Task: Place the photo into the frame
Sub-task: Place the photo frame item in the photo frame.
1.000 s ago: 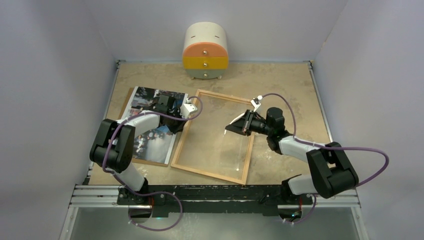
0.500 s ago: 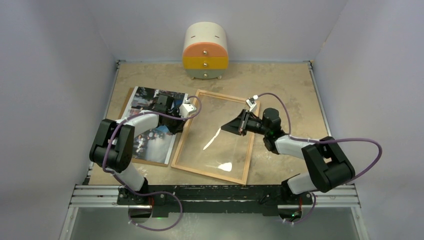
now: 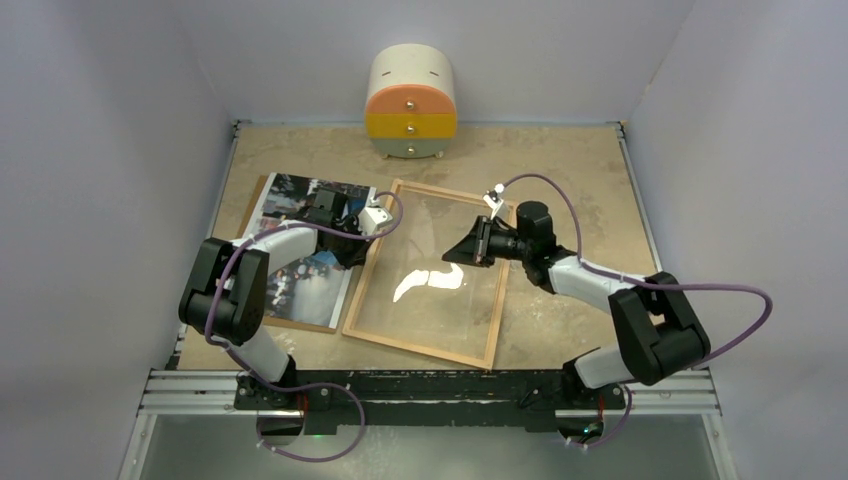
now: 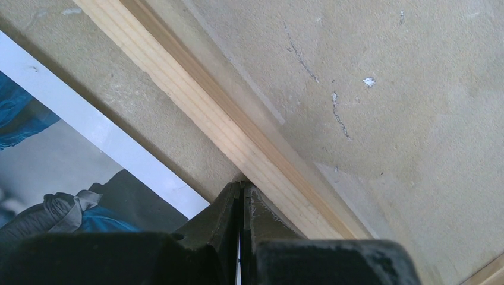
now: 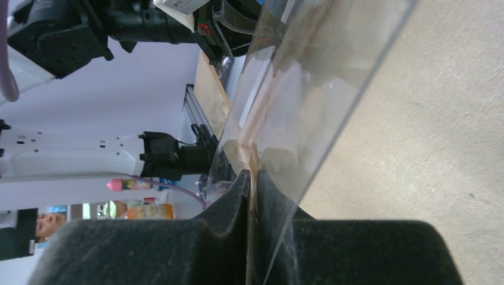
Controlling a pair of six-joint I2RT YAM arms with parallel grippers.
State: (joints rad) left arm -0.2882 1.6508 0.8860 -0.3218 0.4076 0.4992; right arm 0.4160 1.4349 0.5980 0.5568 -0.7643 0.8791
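The photo [image 3: 295,285] lies flat at the left on a brown backing board [image 3: 300,324]; its white border and blue tones show in the left wrist view [image 4: 59,172]. The light wood frame [image 3: 418,347] lies flat mid-table. My left gripper [image 3: 357,258] is shut, its tips [image 4: 242,187] against the outer edge of the frame's left bar [image 4: 196,101], just past the photo's edge. My right gripper [image 3: 447,257] is shut on the far right edge of a clear pane [image 3: 440,300], which tilts up over the frame. In the right wrist view the pane [image 5: 309,77] runs between the fingers [image 5: 252,175].
A round cream, orange and yellow drawer cabinet [image 3: 411,103] stands at the back centre. Grey walls close in the table on the left, back and right. The arm bases sit on a rail at the near edge.
My right gripper has moved back and slightly left with the pane, tilting it; the glare on it has shifted towards the frame's middle. The left arm has stayed put.
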